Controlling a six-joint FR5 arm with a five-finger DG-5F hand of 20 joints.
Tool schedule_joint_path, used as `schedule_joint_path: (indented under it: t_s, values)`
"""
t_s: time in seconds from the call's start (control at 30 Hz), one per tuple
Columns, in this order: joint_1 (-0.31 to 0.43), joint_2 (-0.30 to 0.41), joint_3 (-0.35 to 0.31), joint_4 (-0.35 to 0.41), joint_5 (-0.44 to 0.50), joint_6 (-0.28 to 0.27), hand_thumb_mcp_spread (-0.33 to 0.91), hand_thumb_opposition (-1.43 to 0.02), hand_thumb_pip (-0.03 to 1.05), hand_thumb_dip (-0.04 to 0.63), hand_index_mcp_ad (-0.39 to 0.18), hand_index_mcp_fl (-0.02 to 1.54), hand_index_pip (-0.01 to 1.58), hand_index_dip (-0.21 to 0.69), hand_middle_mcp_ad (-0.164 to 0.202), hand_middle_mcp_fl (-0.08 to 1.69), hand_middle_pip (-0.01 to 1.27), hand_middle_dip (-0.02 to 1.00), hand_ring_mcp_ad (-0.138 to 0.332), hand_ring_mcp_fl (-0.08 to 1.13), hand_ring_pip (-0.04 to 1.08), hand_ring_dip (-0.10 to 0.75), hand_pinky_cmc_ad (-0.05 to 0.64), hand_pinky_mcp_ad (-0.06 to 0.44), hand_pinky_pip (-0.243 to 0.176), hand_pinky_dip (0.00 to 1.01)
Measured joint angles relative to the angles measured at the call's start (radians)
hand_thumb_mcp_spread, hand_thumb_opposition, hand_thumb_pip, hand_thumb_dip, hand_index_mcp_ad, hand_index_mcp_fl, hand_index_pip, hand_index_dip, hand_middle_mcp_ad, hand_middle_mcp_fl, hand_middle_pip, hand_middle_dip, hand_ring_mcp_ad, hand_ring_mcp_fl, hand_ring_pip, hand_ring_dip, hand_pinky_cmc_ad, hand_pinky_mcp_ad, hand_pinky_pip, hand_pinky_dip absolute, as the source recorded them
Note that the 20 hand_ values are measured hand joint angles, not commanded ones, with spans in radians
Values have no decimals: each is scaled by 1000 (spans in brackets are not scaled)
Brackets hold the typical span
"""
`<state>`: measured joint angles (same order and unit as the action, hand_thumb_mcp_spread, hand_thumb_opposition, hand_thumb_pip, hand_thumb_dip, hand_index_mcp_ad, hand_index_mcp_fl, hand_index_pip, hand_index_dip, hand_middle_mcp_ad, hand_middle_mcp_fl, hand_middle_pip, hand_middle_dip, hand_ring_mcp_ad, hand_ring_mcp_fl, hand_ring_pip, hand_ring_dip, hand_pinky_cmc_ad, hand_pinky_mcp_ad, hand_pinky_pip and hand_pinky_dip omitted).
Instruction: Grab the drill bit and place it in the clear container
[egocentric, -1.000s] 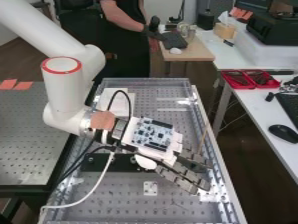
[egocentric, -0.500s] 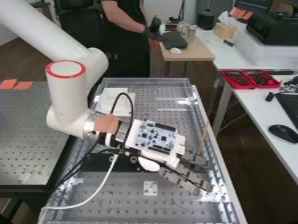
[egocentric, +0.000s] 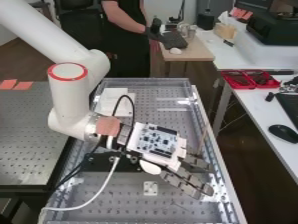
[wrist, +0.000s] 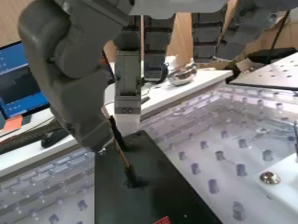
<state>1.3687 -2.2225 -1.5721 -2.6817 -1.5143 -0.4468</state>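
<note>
The drill bit, probably the thin brown rod (wrist: 122, 154), slants over the black rectangular plate (wrist: 169, 195), between thumb and fingers; the white jointed arm (egocentric: 70, 92) stands at the plate's left and beyond it in the high view; the dark grey hand (egocentric: 181, 181) extends past the plate's right end, fingers nearly straight and spread open; whether it touches the rod, I cannot tell.
</note>
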Motion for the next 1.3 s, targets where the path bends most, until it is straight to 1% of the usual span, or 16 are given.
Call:
schedule_joint_path:
  t_s: [0.2, 0.23, 0.3, 0.4, 0.53, 0.57, 0.63, 0.7, 0.77, 0.83, 0.9, 0.93, 0.97, 1.03, 1.13, 1.3]
  values:
    - [0, -4, 5, -2, 5, 3, 443, -880, 607, 253, -38, 384, 1332, 110, -14, 182, 126, 173, 232, 49, 79, -37, 223, 183, -106, 180]
    - [0, -5, 5, -1, 2, 3, 463, -880, 607, 253, -38, 384, 1332, 110, -16, 185, 126, 173, 236, 45, 82, -37, 223, 183, -110, 180]
    - [0, -5, 5, 0, -5, 3, 463, -895, 592, 251, -38, 386, 1332, 110, -16, 185, 126, 173, 236, 65, 79, -37, 225, 183, -106, 180]
    - [0, -7, 6, 5, 0, 4, 520, -899, 583, 251, -63, 534, 1414, 108, -17, 202, 126, 169, 236, 63, 87, -37, 225, 183, -105, 180]
    - [1, -8, 8, 8, 1, 7, 518, -913, 581, 253, -63, 552, 1417, 112, -14, 215, 129, 173, 232, 80, 84, -37, 229, 183, -108, 180]
    - [1, -8, 8, 8, 1, 8, 518, -915, 581, 251, -63, 564, 1415, 112, -19, 213, 129, 173, 232, 80, 84, -37, 227, 183, -108, 180]
    - [1, -9, 7, 9, 3, 11, 538, -913, 581, 253, -63, 567, 1412, 112, -19, 215, 129, 169, 229, 80, 87, -37, 251, 183, -105, 180]
    - [1, -9, 6, 11, 3, 13, 534, -916, 578, 253, -63, 585, 1375, 112, -21, 215, 129, 173, 232, 82, 87, -37, 246, 182, -105, 180]
    - [2, -9, 6, 12, -1, 15, 579, -906, 527, 253, -68, 586, 1374, 108, -17, 215, 129, 171, 227, 98, 86, -37, 262, 182, -105, 180]
    - [2, -8, 2, 17, 7, 20, 581, -920, 504, 251, -75, 627, 1358, 106, -21, 234, 129, 171, 230, 98, 86, -37, 265, 185, -105, 178]
    - [2, -7, -1, 22, 4, 22, 581, -920, 504, 251, -75, 623, 1349, 106, -21, 241, 129, 171, 230, 101, 87, -37, 265, 182, -105, 178]
    - [2, -6, -2, 26, 1, 23, 620, -920, 504, 251, -75, 623, 1342, 106, -21, 250, 129, 171, 230, 98, 89, -37, 262, 182, -105, 178]
    - [2, -5, -3, 28, 1, 23, 627, -920, 497, 253, -75, 621, 1328, 106, -21, 248, 129, 171, 227, 96, 89, -37, 262, 182, -105, 182]
    - [2, -1, -7, 36, 4, 25, 628, -920, 494, 251, -73, 642, 1325, 106, -21, 251, 129, 175, 229, 117, 89, -37, 283, 182, -105, 182]
    - [2, 5, -12, 48, 2, 29, 625, -922, 494, 251, -75, 656, 1307, 106, -23, 248, 126, 171, 223, 113, 91, -37, 278, 183, -112, 176]
    - [1, 11, -15, 58, 0, 34, 632, -922, 494, 251, -75, 658, 1311, 106, -19, 265, 126, 175, 216, 129, 101, -37, 295, 185, -96, 180]
